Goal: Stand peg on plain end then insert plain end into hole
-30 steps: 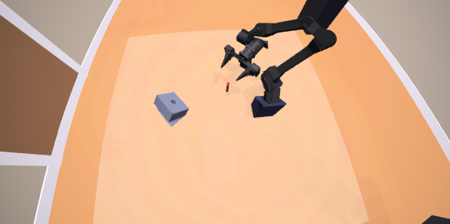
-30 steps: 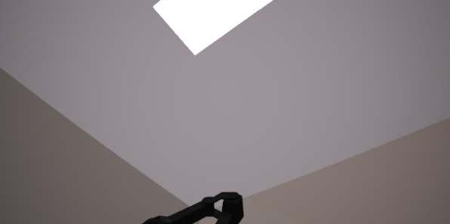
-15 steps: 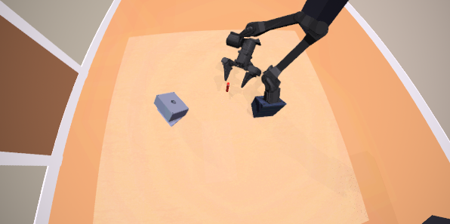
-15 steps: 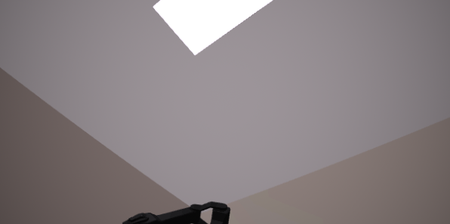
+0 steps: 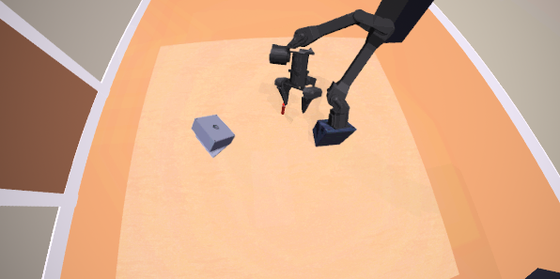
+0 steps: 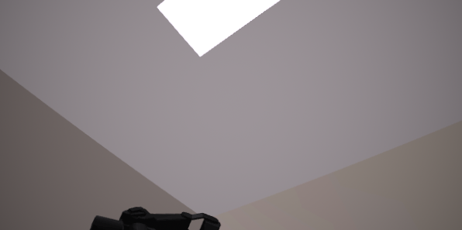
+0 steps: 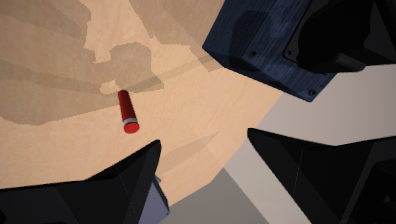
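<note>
The red peg (image 5: 283, 109) (image 7: 127, 107) stands upright on the table, its white-banded end up and its plain end down. My gripper (image 5: 295, 108) (image 7: 204, 137) is wide open with nothing between its fingers. It points down above the table, and the peg is outside the finger gap, beyond one fingertip in the wrist view. The grey-blue sloped panel (image 5: 204, 126) stands left of the peg in the top view, with its one hole (image 5: 215, 127) facing up at a slant. Only a corner of the panel (image 7: 155, 204) shows behind a finger in the wrist view.
The dark blue arm base (image 5: 334, 136) (image 7: 240, 40) is to the right of the peg in the top view. A large black box (image 5: 404, 3) shows behind the raised arm. The exterior view shows only part of the arm (image 6: 159, 221), walls and ceiling.
</note>
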`<action>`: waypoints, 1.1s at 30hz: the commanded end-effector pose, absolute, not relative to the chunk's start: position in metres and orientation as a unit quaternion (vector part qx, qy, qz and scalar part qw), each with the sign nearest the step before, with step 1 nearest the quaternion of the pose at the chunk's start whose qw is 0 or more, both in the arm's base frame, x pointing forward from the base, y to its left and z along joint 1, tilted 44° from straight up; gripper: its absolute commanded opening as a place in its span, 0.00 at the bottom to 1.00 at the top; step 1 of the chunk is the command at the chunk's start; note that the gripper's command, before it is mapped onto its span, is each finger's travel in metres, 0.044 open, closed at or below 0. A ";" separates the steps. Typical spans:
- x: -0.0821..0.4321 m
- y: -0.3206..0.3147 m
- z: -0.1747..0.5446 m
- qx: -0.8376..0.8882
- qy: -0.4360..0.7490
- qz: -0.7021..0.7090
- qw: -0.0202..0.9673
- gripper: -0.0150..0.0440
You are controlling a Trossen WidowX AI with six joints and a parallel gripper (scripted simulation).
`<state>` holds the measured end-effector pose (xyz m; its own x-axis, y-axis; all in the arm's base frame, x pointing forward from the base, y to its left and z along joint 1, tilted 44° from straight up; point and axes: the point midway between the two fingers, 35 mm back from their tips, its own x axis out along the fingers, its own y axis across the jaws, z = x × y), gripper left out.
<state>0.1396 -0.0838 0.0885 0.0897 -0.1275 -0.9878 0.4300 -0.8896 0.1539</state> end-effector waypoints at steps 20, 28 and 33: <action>0.167 -0.109 0.108 0.573 -0.148 -0.728 0.347 1.00; 0.168 -0.109 0.109 0.571 -0.156 -0.725 0.353 1.00; 0.168 -0.115 0.103 0.569 -0.151 -0.726 0.357 1.00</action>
<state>0.1694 -0.1101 0.1075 -0.0921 -0.6874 -0.7205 0.3362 -0.7025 0.6273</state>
